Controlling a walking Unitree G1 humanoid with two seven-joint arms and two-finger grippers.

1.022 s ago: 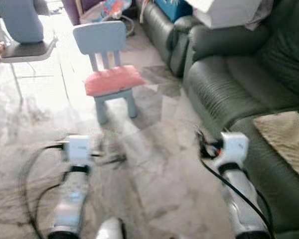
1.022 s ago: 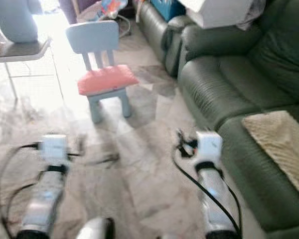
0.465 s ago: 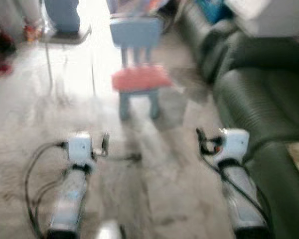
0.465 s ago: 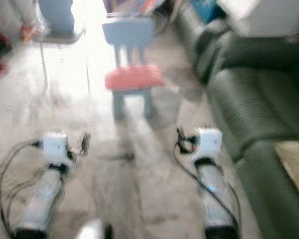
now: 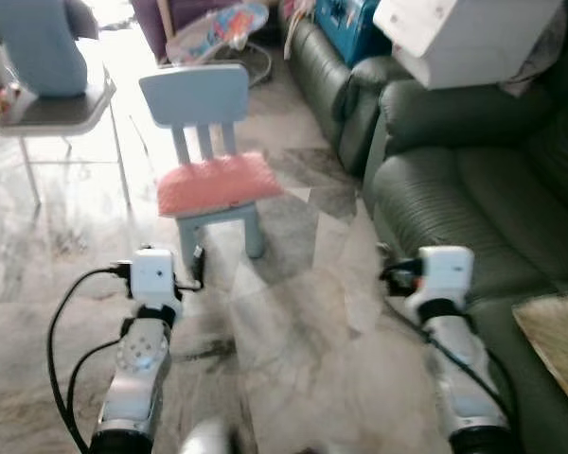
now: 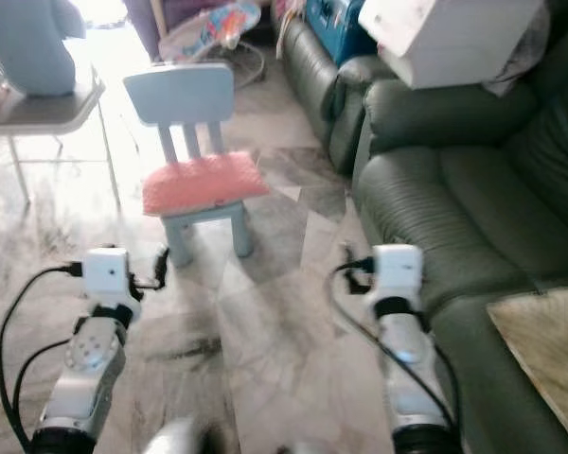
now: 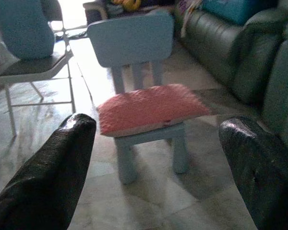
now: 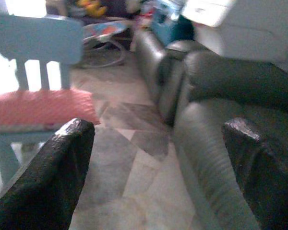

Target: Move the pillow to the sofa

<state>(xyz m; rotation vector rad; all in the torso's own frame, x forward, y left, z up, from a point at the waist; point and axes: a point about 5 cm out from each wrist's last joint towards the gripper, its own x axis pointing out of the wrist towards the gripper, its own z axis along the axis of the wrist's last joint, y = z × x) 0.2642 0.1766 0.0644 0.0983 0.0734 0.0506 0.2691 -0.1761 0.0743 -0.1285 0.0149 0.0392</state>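
Left eye view: the pillow, flat, coral-pink and nubbly, lies on the seat of a small pale-blue chair on the marble floor, far ahead between the two arms. The dark green sofa runs along the right.

Left wrist view: the left gripper has its jaws wide apart and empty, the pillow framed between them, well beyond.

Right wrist view: the right gripper has its jaws apart too, holding nothing, sofa beyond.
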